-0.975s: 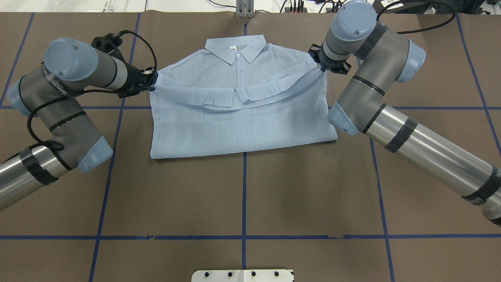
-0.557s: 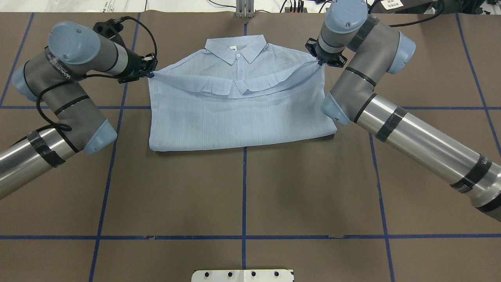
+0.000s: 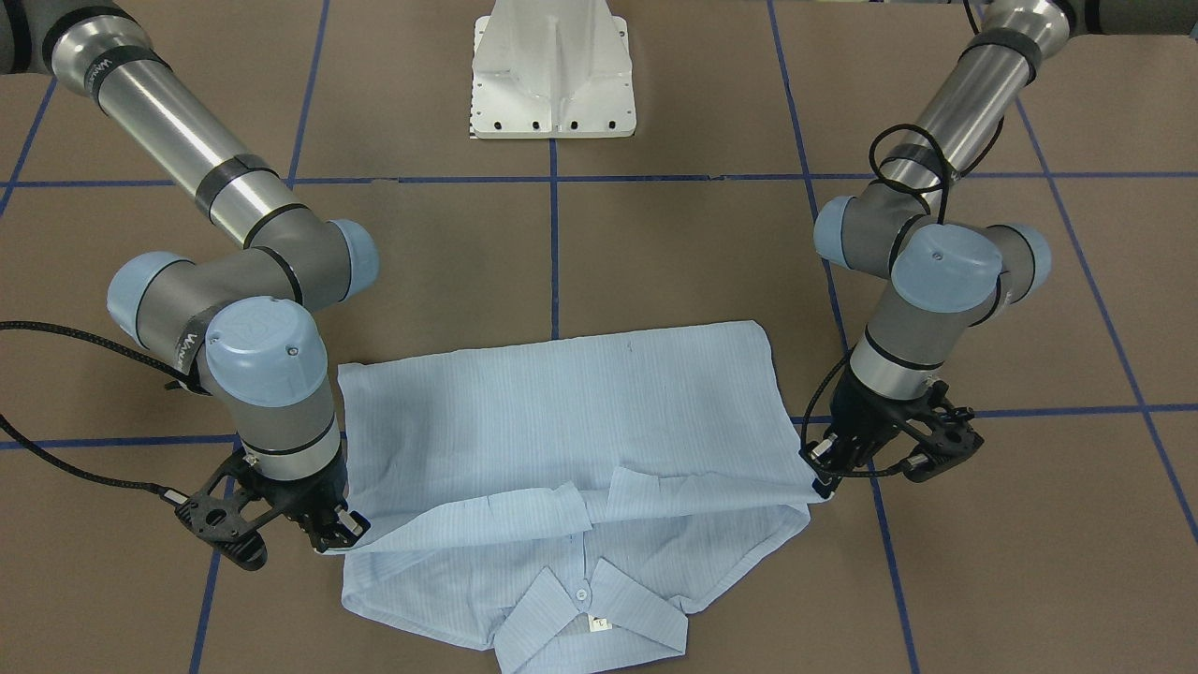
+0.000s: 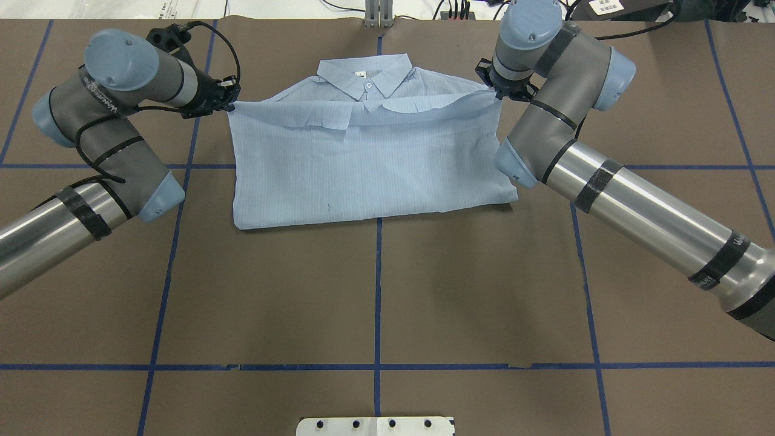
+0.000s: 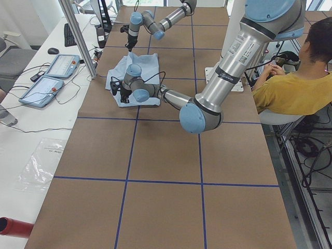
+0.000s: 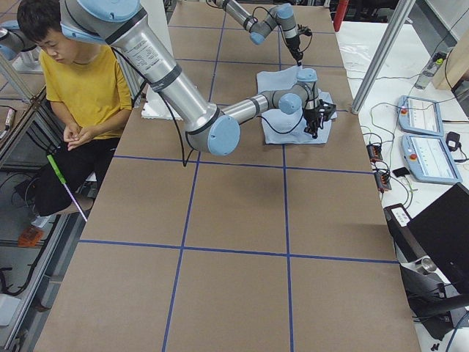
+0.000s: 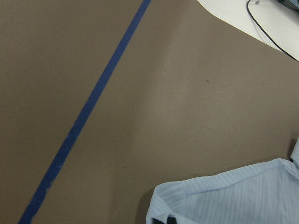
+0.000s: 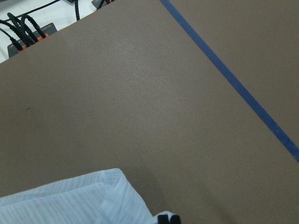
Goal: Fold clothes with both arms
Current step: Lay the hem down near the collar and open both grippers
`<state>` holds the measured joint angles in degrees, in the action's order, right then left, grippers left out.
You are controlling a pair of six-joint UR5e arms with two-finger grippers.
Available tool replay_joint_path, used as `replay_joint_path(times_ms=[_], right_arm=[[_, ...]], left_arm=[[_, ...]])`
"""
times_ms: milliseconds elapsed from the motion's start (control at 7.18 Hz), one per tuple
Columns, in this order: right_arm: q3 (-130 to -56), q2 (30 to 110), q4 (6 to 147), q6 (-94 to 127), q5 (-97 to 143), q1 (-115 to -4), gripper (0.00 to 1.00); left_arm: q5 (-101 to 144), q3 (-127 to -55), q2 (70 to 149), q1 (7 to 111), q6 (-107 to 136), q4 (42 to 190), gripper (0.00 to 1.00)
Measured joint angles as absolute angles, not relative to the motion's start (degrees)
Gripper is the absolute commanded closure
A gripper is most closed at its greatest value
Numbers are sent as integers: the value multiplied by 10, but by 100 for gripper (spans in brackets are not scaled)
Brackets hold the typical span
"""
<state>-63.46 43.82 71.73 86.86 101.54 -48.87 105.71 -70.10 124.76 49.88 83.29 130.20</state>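
The light blue striped shirt lies at the far middle of the table, collar away from the robot. Its lower part is folded up, and the folded edge hangs stretched just below the collar. My left gripper is shut on the left end of that edge; in the front-facing view it is on the right. My right gripper is shut on the right end; in the front-facing view it is on the left. Both wrist views show a shirt corner at the fingertips.
The table is covered in brown paper with a grid of blue tape lines. The white pedestal base is at the near edge. Cables lie past the far edge. A person in yellow sits beside the table.
Both grippers have moved farther from the robot toward the collar with the folded edge. The edge, which sagged in a curve before, is now pulled nearly straight just below the collar.
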Motion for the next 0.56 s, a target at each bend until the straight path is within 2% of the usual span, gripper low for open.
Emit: replay_joint_path(times_ms=[557], right_arm=[[-630, 437, 713, 870, 1014, -488, 100]], left_arm=[[1057, -659, 1269, 498, 831, 1330, 100]])
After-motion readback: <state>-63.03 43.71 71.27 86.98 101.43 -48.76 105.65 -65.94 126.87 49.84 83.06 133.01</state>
